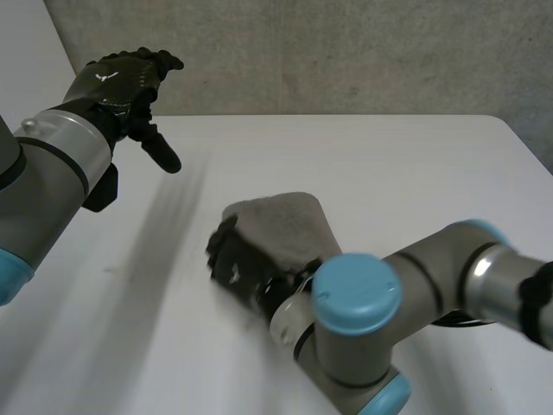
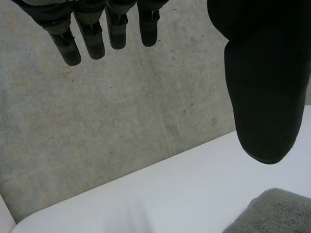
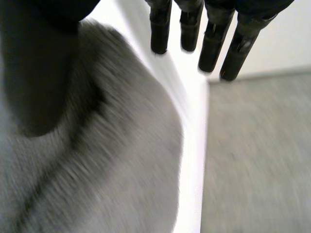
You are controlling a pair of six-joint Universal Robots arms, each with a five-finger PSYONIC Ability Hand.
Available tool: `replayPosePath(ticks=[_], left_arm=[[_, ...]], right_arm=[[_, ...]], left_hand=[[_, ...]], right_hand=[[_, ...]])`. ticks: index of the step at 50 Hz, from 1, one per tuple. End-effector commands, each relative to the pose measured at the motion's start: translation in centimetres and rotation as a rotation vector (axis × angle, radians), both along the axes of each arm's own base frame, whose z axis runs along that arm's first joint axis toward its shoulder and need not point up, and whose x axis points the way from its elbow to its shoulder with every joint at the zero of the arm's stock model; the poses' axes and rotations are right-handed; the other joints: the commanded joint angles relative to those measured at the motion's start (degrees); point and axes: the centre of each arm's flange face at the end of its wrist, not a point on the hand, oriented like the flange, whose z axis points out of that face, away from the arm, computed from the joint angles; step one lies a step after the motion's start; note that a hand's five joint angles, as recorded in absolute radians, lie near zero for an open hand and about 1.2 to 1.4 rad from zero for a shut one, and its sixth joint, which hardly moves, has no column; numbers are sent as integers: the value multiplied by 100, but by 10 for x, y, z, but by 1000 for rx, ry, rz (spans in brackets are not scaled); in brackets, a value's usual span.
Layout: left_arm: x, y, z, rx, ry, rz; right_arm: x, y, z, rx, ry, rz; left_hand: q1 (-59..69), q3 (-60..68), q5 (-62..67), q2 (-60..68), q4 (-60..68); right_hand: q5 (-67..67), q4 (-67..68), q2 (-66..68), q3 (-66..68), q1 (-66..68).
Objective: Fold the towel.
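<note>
I judged the towel [image 1: 285, 226] soft, light, folded, best pinched at a loose corner; right hand [image 1: 232, 258] sat beside it with straight fingers grasping nothing, and left hand [image 1: 121, 86] hung well away from it, also released.

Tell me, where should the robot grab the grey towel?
Probably at the towel's edge beside the right hand, coming in low from the robot's left. The towel lies folded on the table with rounded corners, so pinching that edge between thumb and fingers looks easier than the thick middle.
</note>
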Motion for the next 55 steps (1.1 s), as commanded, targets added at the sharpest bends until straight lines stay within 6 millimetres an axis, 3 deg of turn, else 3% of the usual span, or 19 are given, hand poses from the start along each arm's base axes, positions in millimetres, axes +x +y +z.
replayPosePath(ticks=[1,6,11,16,17,19,24,31,35,37,38,39,41,42,43,44,48,52,55], left_arm=[[-2,-2,-5,12,-1,-2],[-5,-7,-23,61,-19,-3],[-18,-9,-52,131,-52,-32],[-39,-5,-109,280,-90,-74],[-39,-5,-109,280,-90,-74],[-47,-1,-142,350,-92,-90],[-57,-2,-170,364,-92,-107],[-58,-3,-177,365,-94,-108],[-58,-4,-163,335,-76,-106],[-59,-4,-150,304,-58,-108],[-58,-4,-126,250,-31,-112],[-58,-4,-126,250,-31,-112],[-53,-1,-83,150,21,-112],[-53,-1,-82,149,21,-112],[-50,0,-60,100,49,-109],[-46,5,-40,62,70,-108],[-32,13,-2,12,99,-89],[-5,13,33,-14,121,-25],[5,13,40,4,112,4]], right_arm=[[-33,-33,78,297,-491,-207],[-54,-48,93,490,-674,-275],[-77,-73,84,592,-665,-408],[-74,-84,53,667,-582,-474],[-74,-84,53,667,-582,-474],[-72,-87,35,722,-522,-507],[-69,-91,10,774,-461,-535],[-67,-94,6,769,-455,-536],[-69,-95,25,740,-490,-528],[-74,-98,59,679,-560,-511],[-74,-98,60,678,-561,-510],[-78,-99,79,647,-599,-500],[-83,-100,98,614,-638,-493],[-90,-101,118,577,-682,-491],[-98,-102,137,534,-726,-500],[-98,-102,137,533,-726,-500],[-125,-101,187,415,-834,-584],[-136,-99,204,387,-860,-631],[-141,-96,211,396,-850,-655]], left_hand=[[-8,57,-180,57,54],[-8,57,-180,57,54],[-8,57,-180,57,54],[-8,57,-180,57,54],[-8,57,-180,57,54],[-8,57,-180,57,54],[-8,57,-180,57,54],[-8,57,-180,57,54],[-8,57,-180,57,54],[-8,57,-180,57,54],[-8,57,-180,57,54],[-8,57,-180,57,54],[-8,57,-180,57,54],[-8,57,-180,57,54],[-8,57,-180,57,54],[-8,57,-180,57,54],[-8,57,-180,57,54],[-8,57,-180,57,54],[-8,57,-180,57,54]], right_hand=[[-432,-586,-478,-569,-597],[-432,-586,-478,-569,-597],[-432,-586,-478,-569,-597],[-432,-586,-478,-569,-597],[-432,-586,-478,-569,-597],[-432,-586,-478,-569,-597],[-432,-586,-478,-569,-597],[-432,-586,-478,-569,-597],[-432,-586,-478,-569,-597],[-432,-586,-478,-569,-597],[-432,-586,-478,-569,-597],[-432,-586,-478,-569,-597],[-432,-586,-478,-569,-597],[-432,-586,-478,-569,-597],[-432,-586,-478,-569,-597],[-432,-586,-478,-569,-597],[-432,-586,-478,-569,-597],[-432,-586,-478,-569,-597],[-432,-586,-478,-569,-597]])
